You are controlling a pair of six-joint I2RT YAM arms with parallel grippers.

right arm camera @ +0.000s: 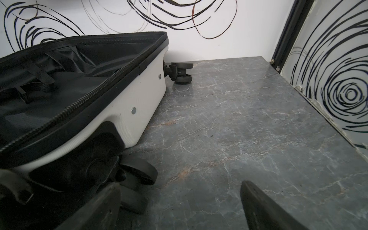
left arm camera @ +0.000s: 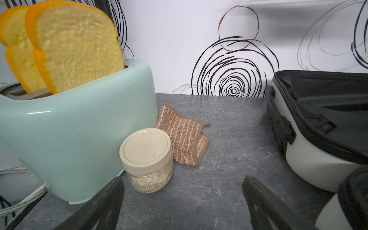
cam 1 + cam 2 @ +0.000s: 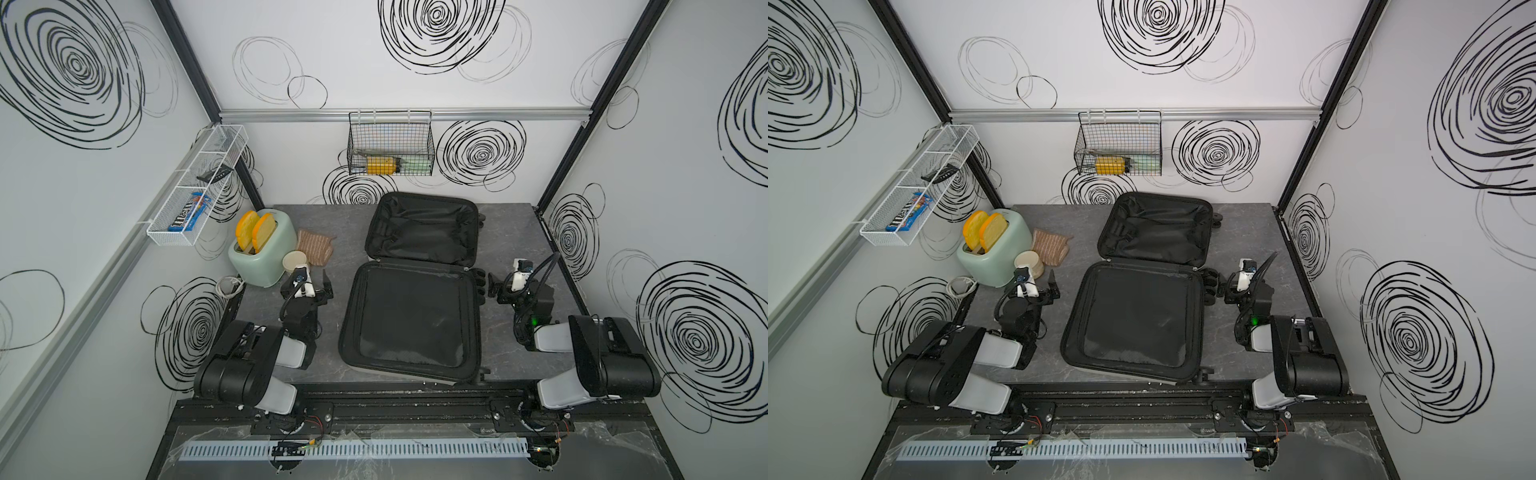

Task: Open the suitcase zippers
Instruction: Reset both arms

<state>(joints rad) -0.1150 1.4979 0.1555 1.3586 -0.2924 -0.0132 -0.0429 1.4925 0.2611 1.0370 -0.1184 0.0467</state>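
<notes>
overhead, grey marbled tabletop (image 3: 519, 232), swirl-printed white walls (image 3: 374, 62); suitcase (image 3: 409, 316) splayed flat; left gripper (image 2: 182, 182), right gripper (image 1: 180, 184) gaping, empty.

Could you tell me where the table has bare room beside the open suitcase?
Widest bare patch: table between the far half of the suitcase and the right wall. A narrower strip runs between the cloth and the suitcase. The far-left corner is crowded: toaster, jar, cloth.

The suitcase (image 3: 1133, 324) lies open on the table (image 3: 1246, 232), black lining showing in both halves. The left tool (image 3: 1038, 283) hangs spread and empty near the toaster (image 3: 992, 259), the right tool (image 3: 1246, 287) likewise beside the wheels (image 3: 1210, 282).
</notes>
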